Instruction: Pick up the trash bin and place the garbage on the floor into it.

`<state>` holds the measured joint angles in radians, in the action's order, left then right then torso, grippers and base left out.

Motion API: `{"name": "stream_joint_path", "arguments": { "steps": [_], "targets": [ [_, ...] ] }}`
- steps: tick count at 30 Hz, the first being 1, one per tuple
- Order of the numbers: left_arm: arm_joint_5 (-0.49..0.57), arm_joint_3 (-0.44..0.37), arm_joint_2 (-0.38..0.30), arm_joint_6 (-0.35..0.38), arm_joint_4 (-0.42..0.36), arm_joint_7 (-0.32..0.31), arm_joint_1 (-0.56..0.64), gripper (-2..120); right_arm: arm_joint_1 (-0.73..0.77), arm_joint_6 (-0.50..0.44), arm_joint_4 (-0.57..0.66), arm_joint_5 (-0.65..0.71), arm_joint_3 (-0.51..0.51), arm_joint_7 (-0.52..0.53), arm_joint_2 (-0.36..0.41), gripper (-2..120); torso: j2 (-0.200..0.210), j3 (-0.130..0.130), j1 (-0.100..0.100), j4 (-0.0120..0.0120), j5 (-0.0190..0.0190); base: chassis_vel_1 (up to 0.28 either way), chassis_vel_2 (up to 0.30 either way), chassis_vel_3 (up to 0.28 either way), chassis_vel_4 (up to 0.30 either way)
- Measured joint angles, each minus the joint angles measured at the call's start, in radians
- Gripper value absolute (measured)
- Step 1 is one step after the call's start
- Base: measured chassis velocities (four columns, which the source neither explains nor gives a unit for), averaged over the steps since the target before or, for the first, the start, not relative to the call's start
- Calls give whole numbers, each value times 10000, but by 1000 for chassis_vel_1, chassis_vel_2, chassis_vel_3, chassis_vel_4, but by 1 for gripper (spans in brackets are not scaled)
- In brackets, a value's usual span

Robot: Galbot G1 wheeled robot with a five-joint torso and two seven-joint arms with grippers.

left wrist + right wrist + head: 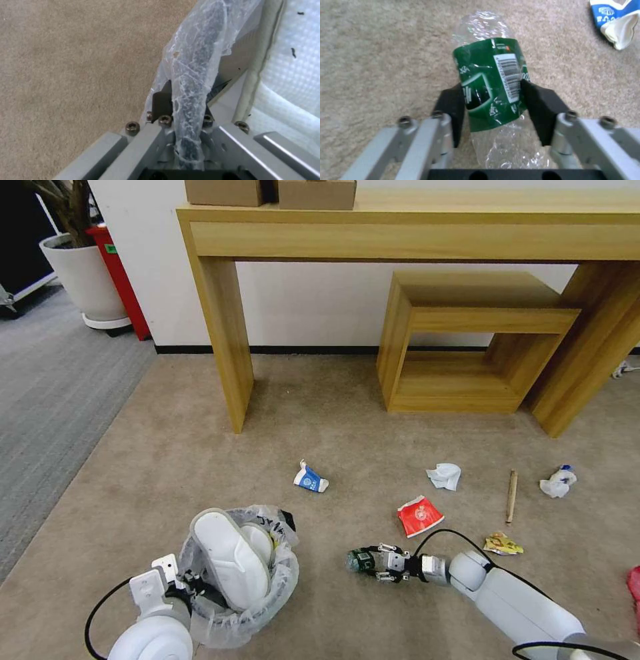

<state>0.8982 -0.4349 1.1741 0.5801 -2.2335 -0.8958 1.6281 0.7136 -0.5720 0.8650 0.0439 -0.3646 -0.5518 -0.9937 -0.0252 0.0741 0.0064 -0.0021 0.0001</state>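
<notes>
Barcoded green-labelled bottle [493, 85] in right claw [493, 110]

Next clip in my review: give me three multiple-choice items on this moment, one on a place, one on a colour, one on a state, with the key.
1. Where is the white slipper?
A. under the table
B. in the trash bin
C. beside the red cup

2. What colour is the label on the bottle?
A. green
B. yellow
C. red

3. How is the right gripper?
A. open above the carpet
B. shut on the bottle
C. shut on a tissue

Key: B, the slipper stands inside the lined bin that the left gripper clamps by the rim; A, the right wrist view shows green; B, both pads press the bottle's sides.
</notes>
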Motion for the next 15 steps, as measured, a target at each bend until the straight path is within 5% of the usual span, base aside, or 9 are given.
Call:
{"name": "stream_joint_path", "arguments": {
  "steps": [6, 15],
  "targets": [
    [-97, 37, 24, 0, -70, 20, 43, 0, 58, 163, 417, 191, -15, 283, 139, 14, 0, 0, 0, 0, -1, 0, 0, 0, 0],
    [-93, 32, -15, 1, -134, 26, 70, 0, 0, 367, 760, 548, -63, 383, 333, 3, 0, 0, 1, 0, 0, 0, 0, 0, 0]
  ]
}}
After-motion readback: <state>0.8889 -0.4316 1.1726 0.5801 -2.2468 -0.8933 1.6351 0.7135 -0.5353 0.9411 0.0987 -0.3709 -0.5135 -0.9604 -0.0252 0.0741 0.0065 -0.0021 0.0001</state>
